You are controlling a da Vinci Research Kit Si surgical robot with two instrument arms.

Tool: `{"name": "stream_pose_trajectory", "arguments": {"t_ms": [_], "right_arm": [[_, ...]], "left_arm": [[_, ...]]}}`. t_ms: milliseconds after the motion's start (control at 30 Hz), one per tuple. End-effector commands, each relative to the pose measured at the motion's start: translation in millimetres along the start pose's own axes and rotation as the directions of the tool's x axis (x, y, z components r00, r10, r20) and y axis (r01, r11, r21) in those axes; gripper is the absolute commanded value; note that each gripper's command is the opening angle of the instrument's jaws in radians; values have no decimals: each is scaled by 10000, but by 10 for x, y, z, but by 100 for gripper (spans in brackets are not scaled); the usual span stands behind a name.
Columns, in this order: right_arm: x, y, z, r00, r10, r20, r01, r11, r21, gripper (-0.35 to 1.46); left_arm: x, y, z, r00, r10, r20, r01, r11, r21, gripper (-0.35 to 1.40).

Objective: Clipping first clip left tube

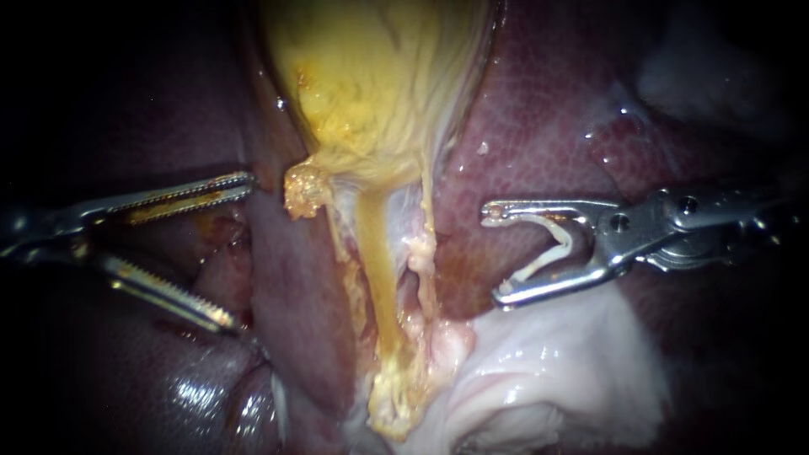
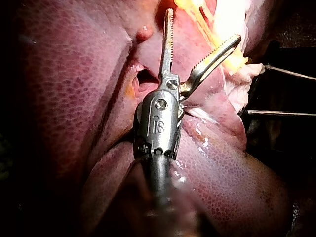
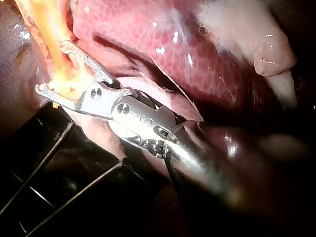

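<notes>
While the right instrument (image 1: 495,253) hangs just right of the stalk, its jaws stand wide apart and cradle 1 white clip (image 1: 565,238), a leg against each jaw, mouth facing the tubes.

Left tube (image 1: 379,270): yellow, runs straight down from the gallbladder (image 1: 379,84) in the endoscope view, so its long axis lies crosswise to the jaws. It sits left of the clip's mouth and apart from it. A thinner pale strand (image 1: 424,253) stands between the 2.

Left instrument (image 1: 238,249): jaws spread, holding nothing, on the tube's other side, a little further off than the right.

Judgement: the clip must get past the strand to straddle the yellow tube alone.

Liver (image 1: 539,126) wet, glossy. Pale tissue (image 1: 581,371) bulges right under the lower jaw. Room looks tight there, freer above.
</notes>
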Motion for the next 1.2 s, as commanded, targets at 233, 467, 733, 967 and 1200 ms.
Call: {"name": "stream_pose_trajectory", "arguments": {"t_ms": [233,467,733,967,1200], "right_arm": [[-1,2,0,10000,5,4,-5,10000,-16,60],[-3,4,1,10000,4,4,-4,10000,-30,60],[-3,5,1,10000,4,4,-4,10000,-32,60],[-3,5,0,10000,4,7,-4,10000,-30,60],[-4,6,0,10000,6,11,-6,10000,-34,60]], "left_arm": [[-2,1,5,9803,-1964,193,1969,9665,-1650,89],[-7,11,26,9593,-2795,395,2801,9254,-2552,79],[-8,13,51,9217,-3857,406,3794,8751,-3004,52],[-5,10,53,8873,-4610,146,4403,8371,-3247,14],[-4,6,47,8667,-4986,-140,4637,8159,-3454,-35]]}}
